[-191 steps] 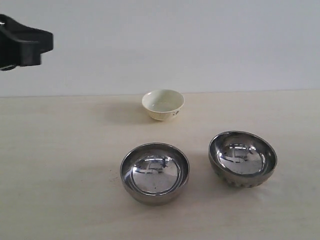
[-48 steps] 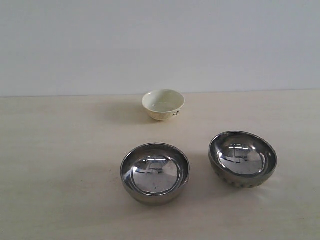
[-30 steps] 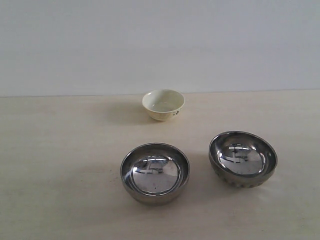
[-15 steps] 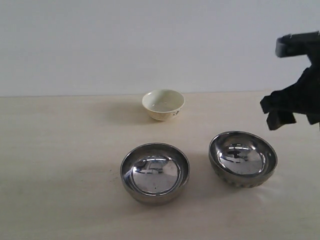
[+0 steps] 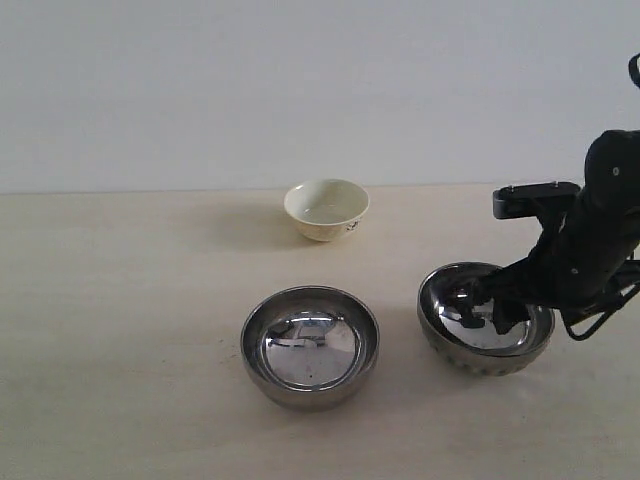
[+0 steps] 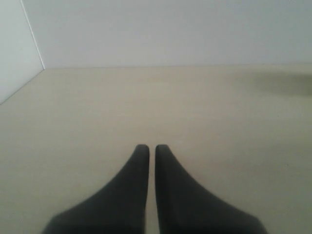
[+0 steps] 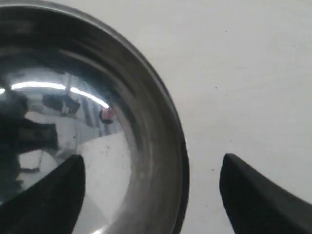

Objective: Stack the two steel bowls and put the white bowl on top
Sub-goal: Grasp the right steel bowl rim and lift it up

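The ribbed steel bowl (image 5: 462, 352) sits at the lower right of the exterior view, apart from the plain steel bowl (image 5: 310, 345) at lower centre. The white bowl (image 5: 326, 208) stands alone further back, near the middle. Nothing is stacked yet. The right gripper (image 5: 488, 308) hangs low over the ribbed steel bowl with its jaws spread wide. Its wrist view shows one finger above the mirrored inside and the other over the bare desk (image 7: 243, 73), so the rim lies between them, apparently lined up to pinch the wall and lift this bowl. The left gripper (image 6: 152, 148) is pressed almost closed on nothing above bare desk, probably parked clear of the work.
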Controlling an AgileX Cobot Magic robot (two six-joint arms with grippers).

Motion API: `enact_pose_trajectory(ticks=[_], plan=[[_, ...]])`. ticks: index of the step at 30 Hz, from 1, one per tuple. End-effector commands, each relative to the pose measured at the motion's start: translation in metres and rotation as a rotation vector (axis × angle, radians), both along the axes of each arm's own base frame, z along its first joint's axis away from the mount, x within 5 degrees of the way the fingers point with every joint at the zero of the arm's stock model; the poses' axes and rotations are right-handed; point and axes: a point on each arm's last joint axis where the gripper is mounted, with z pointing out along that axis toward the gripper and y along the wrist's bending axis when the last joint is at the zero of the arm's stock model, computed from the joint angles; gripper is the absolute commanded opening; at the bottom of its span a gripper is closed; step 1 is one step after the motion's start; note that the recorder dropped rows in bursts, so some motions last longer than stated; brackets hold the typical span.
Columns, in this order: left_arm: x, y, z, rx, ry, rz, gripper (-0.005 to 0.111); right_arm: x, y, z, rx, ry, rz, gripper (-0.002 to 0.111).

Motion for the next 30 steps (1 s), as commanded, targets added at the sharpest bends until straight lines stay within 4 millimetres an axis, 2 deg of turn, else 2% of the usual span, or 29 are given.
enact_pose_trajectory(ticks=[1,3,9,12,16,21,26,30], plan=[[0.0,0.0,-0.001,0.002,0.002,0.002,0.004,0.007,-0.001,-0.011,0.009,-0.018,-0.018,0.053],[0.0,0.0,-0.001,0.002,0.002,0.002,0.004,0.009,-0.001,-0.015,0.011,-0.022,-0.02,0.037],[0.0,0.0,-0.001,0.002,0.002,0.002,0.004,0.01,0.0,-0.017,0.01,-0.024,-0.017,0.001],[0.0,0.0,-0.001,0.002,0.002,0.002,0.004,0.009,0.0,-0.017,0.013,-0.014,-0.02,0.0],[0.0,0.0,-0.001,0.002,0.002,0.002,0.004,0.007,0.001,-0.005,0.026,-0.039,-0.029,0.0],[0.0,0.0,-0.001,0.002,0.002,0.002,0.004,0.002,0.001,0.029,0.058,-0.114,-0.041,0.0],[0.0,0.0,-0.001,0.002,0.002,0.002,0.004,-0.01,-0.001,0.073,0.086,-0.221,-0.037,0.0],[0.0,0.0,-0.001,0.002,0.002,0.002,0.004,-0.022,0.004,0.102,0.179,-0.283,-0.027,0.0]])
